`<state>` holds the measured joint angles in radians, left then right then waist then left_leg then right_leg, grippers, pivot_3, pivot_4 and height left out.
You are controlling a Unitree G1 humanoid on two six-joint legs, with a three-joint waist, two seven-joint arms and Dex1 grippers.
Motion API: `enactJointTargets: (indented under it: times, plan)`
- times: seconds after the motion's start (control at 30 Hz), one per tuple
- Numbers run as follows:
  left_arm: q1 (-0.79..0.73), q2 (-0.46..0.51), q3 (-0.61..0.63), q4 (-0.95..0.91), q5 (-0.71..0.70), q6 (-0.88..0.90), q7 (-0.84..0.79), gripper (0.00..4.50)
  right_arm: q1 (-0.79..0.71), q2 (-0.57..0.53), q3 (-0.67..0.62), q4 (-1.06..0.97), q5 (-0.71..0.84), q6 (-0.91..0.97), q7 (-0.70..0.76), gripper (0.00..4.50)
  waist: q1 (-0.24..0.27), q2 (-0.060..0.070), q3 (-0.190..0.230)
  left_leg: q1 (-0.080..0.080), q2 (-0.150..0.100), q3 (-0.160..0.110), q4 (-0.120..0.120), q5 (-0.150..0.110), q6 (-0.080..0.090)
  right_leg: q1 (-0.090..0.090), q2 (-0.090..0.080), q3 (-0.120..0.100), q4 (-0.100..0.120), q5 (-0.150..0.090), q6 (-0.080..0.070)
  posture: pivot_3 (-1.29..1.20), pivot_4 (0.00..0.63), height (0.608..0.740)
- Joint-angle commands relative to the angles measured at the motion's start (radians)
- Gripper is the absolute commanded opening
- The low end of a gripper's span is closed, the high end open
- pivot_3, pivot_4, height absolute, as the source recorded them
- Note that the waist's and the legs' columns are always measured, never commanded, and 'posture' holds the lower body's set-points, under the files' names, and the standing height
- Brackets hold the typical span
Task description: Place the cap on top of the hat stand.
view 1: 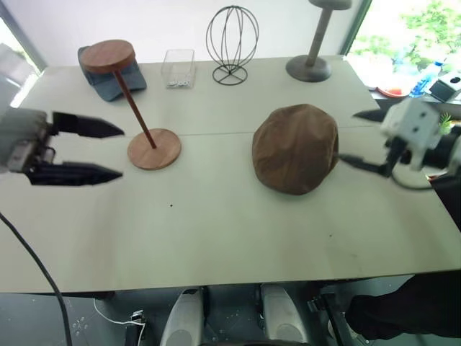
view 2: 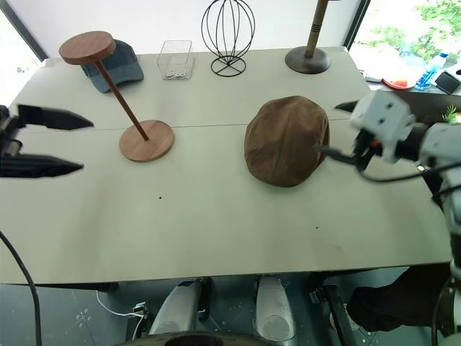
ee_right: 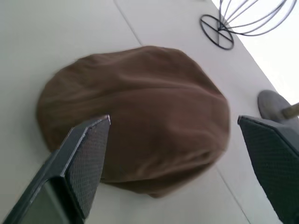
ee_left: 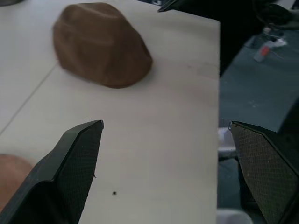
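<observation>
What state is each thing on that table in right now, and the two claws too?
cap: lying flat on table, not held
hat stand: upright, top disc bare
blue-grey cap: resting behind the stand
clear box: upright, lidless
left gripper: open, empty
right gripper: open, facing the cap

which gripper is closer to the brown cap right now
Right. The right gripper sits open just beside the brown cap, at its right edge. The left gripper, also open, is far off to the left, beyond the hat stand.

Bare table is lying open between the cap and the hat stand, whose slanted rod is leaning leftward.
</observation>
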<state>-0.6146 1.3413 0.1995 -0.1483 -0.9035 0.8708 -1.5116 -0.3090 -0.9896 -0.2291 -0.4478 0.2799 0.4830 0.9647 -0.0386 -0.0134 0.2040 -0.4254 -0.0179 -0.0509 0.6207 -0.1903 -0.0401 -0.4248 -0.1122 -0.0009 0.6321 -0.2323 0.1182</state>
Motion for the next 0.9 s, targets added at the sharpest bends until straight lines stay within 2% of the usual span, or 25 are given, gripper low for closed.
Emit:
enactJointTargets:
  times: [0.03,0.17,0.33,0.47,0.57,0.9]
  plan:
    - [-0.111,-0.030,-0.100,0.036,0.056,-0.036,-0.057,4.50,0.086,0.040,-0.006,-0.191,-0.029,0.078,-0.121,4.48,0.002,0.000,0.000,-0.001,0.000,0.000,0.002,0.000,0.000,0.000,0.000,0.000,0.000,0.000,0.000,0.00,0.150,0.740]
    - [-0.221,-0.097,-0.197,0.107,0.130,-0.055,-0.092,4.50,0.214,0.063,0.088,-0.277,-0.179,0.053,-0.234,4.48,0.019,-0.002,-0.001,-0.002,0.000,0.001,0.008,0.000,0.000,0.002,-0.001,0.000,-0.001,0.000,0.000,0.00,0.150,0.740]
    - [-0.300,-0.160,-0.264,0.148,0.160,-0.064,-0.103,4.50,0.304,0.082,0.254,-0.271,-0.390,-0.025,-0.352,4.48,0.028,-0.005,-0.002,-0.004,0.000,0.000,0.008,-0.001,0.001,0.002,-0.001,0.000,-0.002,0.000,-0.001,0.00,0.150,0.740]
    - [-0.338,-0.187,-0.293,0.165,0.172,-0.064,-0.103,4.50,0.286,0.123,0.388,-0.160,-0.588,-0.088,-0.464,4.48,0.023,-0.006,-0.002,-0.004,0.000,0.000,0.009,-0.001,0.001,0.002,-0.001,0.000,-0.002,0.000,-0.001,0.00,0.150,0.740]
    - [-0.356,-0.193,-0.303,0.170,0.175,-0.064,-0.103,4.50,0.274,0.153,0.440,-0.081,-0.681,-0.123,-0.513,4.48,0.023,-0.007,-0.001,-0.004,0.000,0.000,0.008,-0.001,0.001,0.001,-0.001,0.000,-0.001,0.000,-0.001,0.00,0.150,0.740]
    - [-0.386,-0.208,-0.278,0.174,0.195,-0.038,-0.102,4.50,0.175,0.312,0.514,0.204,-0.853,-0.205,-0.669,4.48,0.020,-0.013,-0.005,-0.002,0.000,-0.001,0.009,-0.001,0.001,0.004,0.000,-0.001,-0.001,0.000,-0.001,0.00,0.150,0.740]
